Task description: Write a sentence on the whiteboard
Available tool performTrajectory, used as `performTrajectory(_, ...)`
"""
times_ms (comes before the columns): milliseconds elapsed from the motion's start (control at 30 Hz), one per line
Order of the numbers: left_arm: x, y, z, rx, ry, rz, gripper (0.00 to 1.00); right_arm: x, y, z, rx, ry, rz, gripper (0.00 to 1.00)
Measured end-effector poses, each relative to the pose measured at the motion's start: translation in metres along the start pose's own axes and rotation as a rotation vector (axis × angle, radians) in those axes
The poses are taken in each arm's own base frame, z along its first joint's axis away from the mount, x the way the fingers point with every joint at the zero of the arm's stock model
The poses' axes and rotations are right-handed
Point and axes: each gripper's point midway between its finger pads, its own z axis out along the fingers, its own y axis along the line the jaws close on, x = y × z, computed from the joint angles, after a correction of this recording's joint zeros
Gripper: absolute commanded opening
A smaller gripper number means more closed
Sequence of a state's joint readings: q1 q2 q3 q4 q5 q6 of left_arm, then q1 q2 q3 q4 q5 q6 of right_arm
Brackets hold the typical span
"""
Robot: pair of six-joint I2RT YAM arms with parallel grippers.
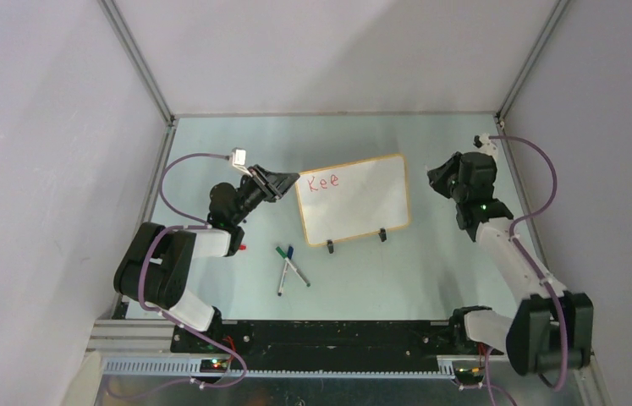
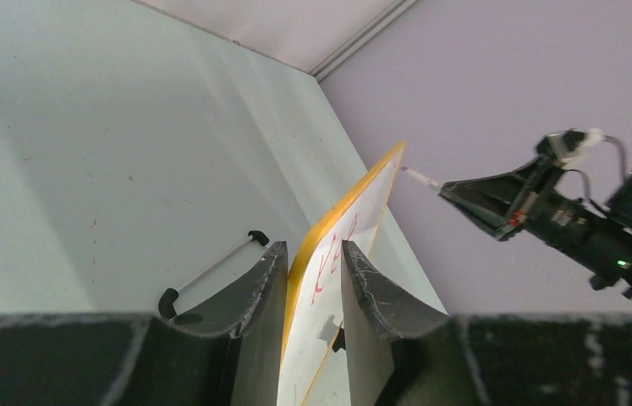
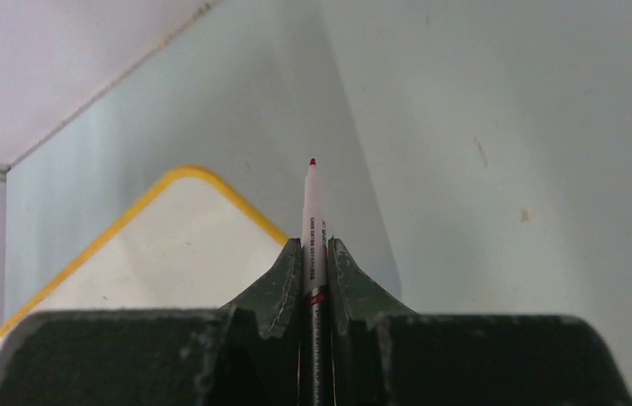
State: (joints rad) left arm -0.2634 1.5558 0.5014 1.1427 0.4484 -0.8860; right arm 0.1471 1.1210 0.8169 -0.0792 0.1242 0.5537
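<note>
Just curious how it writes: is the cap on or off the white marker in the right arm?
Off: the white marker shows a bare red tip past the right fingers shut on its barrel.

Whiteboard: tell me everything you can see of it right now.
The whiteboard is a small glossy white rectangle with rounded corners and a thin tan-orange frame, with two black clip feet on its near edge. It sits skewed on the pale table. Red letters "Kee" occupy its upper left; the rest is blank. The left gripper clamps its left edge, a finger on each face. The right gripper holds its red marker off the board.
</note>
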Motion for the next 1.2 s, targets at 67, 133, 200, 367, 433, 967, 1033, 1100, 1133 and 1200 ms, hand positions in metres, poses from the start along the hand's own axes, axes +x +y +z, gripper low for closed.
performTrajectory(67,0.000,0.000,0.000,0.000,0.000,-0.004,0.33,0.017,-0.013,0.014,0.000,0.091,0.039,0.00)
performTrajectory(133,0.000,0.000,0.000,0.000,0.001,-0.004,0.33,0.033,-0.021,0.022,-0.008,0.172,0.073,0.00)
performTrajectory(200,0.000,0.000,0.000,0.000,0.001,-0.004,0.33,0.044,-0.024,0.025,-0.025,0.237,0.104,0.00)
performTrajectory(367,0.003,0.003,-0.001,-0.012,0.014,-0.012,0.31,0.057,-0.008,0.015,-0.141,0.340,0.147,0.00)
performTrajectory(433,0.007,0.006,-0.001,-0.025,0.027,-0.021,0.31,0.059,-0.006,0.012,-0.162,0.365,0.156,0.00)
performTrajectory(967,0.006,0.005,0.007,-0.034,0.065,-0.030,0.40,0.064,-0.006,-0.024,-0.167,0.432,0.163,0.00)
performTrajectory(1033,0.007,0.006,0.007,-0.039,0.074,-0.033,0.46,0.059,-0.007,-0.029,-0.152,0.410,0.159,0.00)
performTrajectory(1100,0.007,0.006,0.007,-0.046,0.082,-0.030,0.53,0.052,-0.013,-0.035,-0.121,0.382,0.158,0.00)
performTrajectory(1133,0.006,0.005,0.006,-0.049,0.084,-0.029,0.55,0.049,-0.015,-0.036,-0.107,0.370,0.157,0.00)
performTrajectory(1200,0.004,0.003,0.006,-0.052,0.085,-0.022,0.60,0.041,-0.018,-0.041,-0.074,0.342,0.154,0.00)
